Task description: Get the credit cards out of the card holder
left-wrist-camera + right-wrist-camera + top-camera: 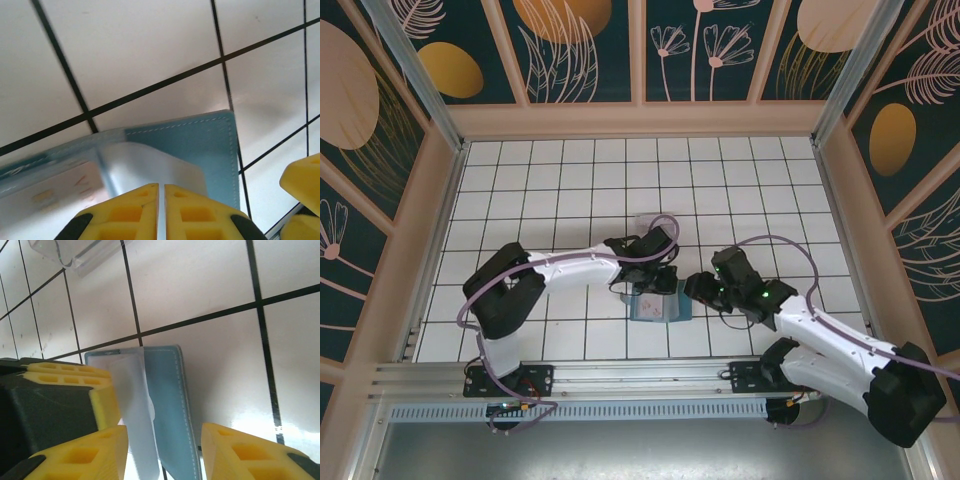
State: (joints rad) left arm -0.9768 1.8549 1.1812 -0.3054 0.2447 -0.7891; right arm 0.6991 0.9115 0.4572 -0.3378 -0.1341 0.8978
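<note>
Much of the card holder [665, 308] is hard to read. From above, the left claw [638, 290] covers the middle of its back edge and the right claw [698, 290] crowds its right end. In the left wrist view the near part is cut off by the frame and by the claw's own yellow fingers [125, 212]. A pale sheet [150, 165] lies over the blue inside face just ahead of those fingers. Farther left it blurs into a patch with faint orange marks, and whether that is a card or a clear pocket cannot be told. The left claw is pressed almost shut, with only a thin pale slit between its fingers. Whether a thin edge is pinched there cannot be made out. The right claw stands spread, and the holder's near end runs into the gap between its two fingers [250, 455]; contact with either pad is unclear. The holder lies flat on the white tiled surface [570, 180], partly under the two claws, with its long axis running from one claw across to the other. Its stitched blue edge points away from the right claw toward a clear box [75, 252], which is cut off at the frame's top and lies well beyond the holder.
</note>
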